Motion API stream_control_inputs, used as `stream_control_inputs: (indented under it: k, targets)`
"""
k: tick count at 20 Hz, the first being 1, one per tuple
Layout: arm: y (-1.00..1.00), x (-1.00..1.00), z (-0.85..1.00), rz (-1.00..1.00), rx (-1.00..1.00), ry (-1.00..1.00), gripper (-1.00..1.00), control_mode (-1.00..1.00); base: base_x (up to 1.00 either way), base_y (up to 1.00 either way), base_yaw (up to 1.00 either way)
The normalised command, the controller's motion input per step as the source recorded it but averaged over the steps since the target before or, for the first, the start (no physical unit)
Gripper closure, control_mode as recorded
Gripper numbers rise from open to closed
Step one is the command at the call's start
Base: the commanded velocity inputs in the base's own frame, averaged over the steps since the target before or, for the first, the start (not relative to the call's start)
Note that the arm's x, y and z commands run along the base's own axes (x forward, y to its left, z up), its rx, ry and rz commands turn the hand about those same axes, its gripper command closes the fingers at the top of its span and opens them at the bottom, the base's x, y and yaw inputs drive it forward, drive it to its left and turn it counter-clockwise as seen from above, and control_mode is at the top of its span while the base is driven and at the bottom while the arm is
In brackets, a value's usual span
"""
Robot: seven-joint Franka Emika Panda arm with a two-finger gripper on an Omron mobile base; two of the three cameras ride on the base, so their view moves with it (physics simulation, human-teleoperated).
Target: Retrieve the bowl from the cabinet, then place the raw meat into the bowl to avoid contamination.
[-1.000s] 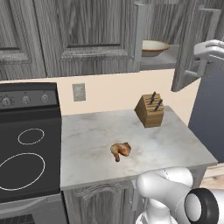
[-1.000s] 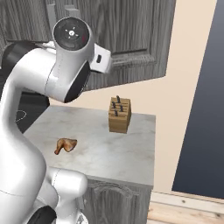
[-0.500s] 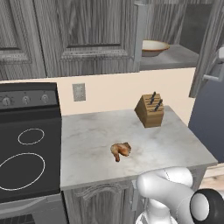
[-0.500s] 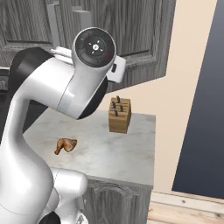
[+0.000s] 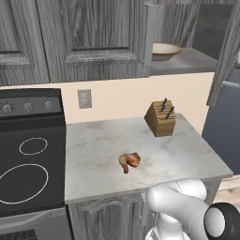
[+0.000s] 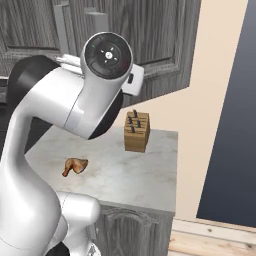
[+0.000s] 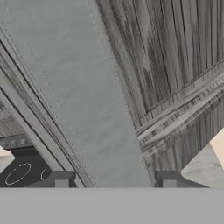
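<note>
While the cabinet (image 5: 183,28) stands open at the upper right of the left base view, the scene runs left to right as follows: a black stove (image 5: 28,154) with white ring burners, then a pale marble counter (image 5: 93,154), then the open shelf above its far end. The raw meat (image 5: 129,161), a small golden-brown drumstick, lies alone near the counter's middle, well apart from the wooden knife block (image 5: 161,117) that stands toward the back right. The meat's long axis runs roughly left to right, with the thin bone end pointing toward the lower left and the stove side. The bowl (image 5: 165,50), tan with a darker rim, sits upright on the grey shelf inside the cabinet, above and behind the knife block.

In the hand view, the gripper (image 7: 114,180) faces a broad grey wood-grain panel at close range, apparently the cabinet door. Its two dark fingertips (image 7: 61,179) are spread apart, with the door's grey handle between them.

The next move likely depends on one relation: the bowl seems to lie inward of the door the fingers face, so the hand would have to swing toward the shelf. How far is unclear.
</note>
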Motion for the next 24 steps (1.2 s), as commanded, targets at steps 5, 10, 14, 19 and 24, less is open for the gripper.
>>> stream_control_inputs:
  k: [5, 10, 14, 19, 24]
  targets:
    - [0.0, -0.56, 0.14, -0.06, -0.02, -0.03, -1.0, -1.0, 0.0, 0.0, 0.0]
    - [0.05, -0.54, 0.07, -0.09, -0.05, -0.01, -1.0, -1.0, 0.0, 0.0, 0.0]
    - [0.24, -0.29, 0.04, -0.18, -0.09, 0.08, -1.0, -1.0, 0.0, 0.0, 0.0]
    - [0.28, -0.16, 0.0, -0.21, -0.13, 0.17, -1.0, -1.0, 0.0, 0.0, 0.0]
    - [0.35, -0.14, 0.01, -0.2, -0.12, 0.17, -1.0, -1.0, 0.0, 0.0, 0.0]
